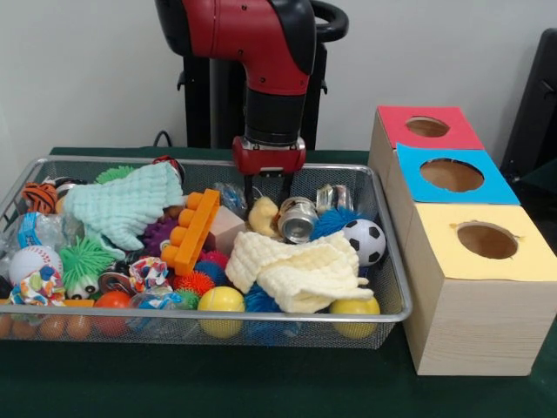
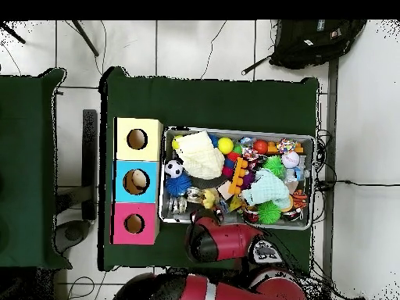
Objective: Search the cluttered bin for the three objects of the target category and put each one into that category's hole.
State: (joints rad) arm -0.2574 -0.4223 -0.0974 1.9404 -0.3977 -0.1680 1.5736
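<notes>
The hand (image 1: 265, 190) hung low over the far side of the wire mesh bin (image 1: 393, 287), its dark fingers (image 1: 248, 188) spread either side of a pale-yellow toy figure (image 1: 263, 216) without clearly pinching it. The green desk (image 1: 261, 392) carried the bin and, just beside it, a wooden box (image 1: 470, 318) with three holes: yellow top (image 1: 487, 240), blue top (image 1: 452, 175), red top (image 1: 426, 127). In the bin lay a cream cloth (image 1: 300, 266), a mint cloth (image 1: 122, 206), an orange block piece (image 1: 191, 231), a soccer ball (image 1: 365, 240), a silver can (image 1: 298, 219) touching the figure, and two yellow balls (image 1: 221, 302) at the near rim. I couldn't make out other such figures among the clutter.
</notes>
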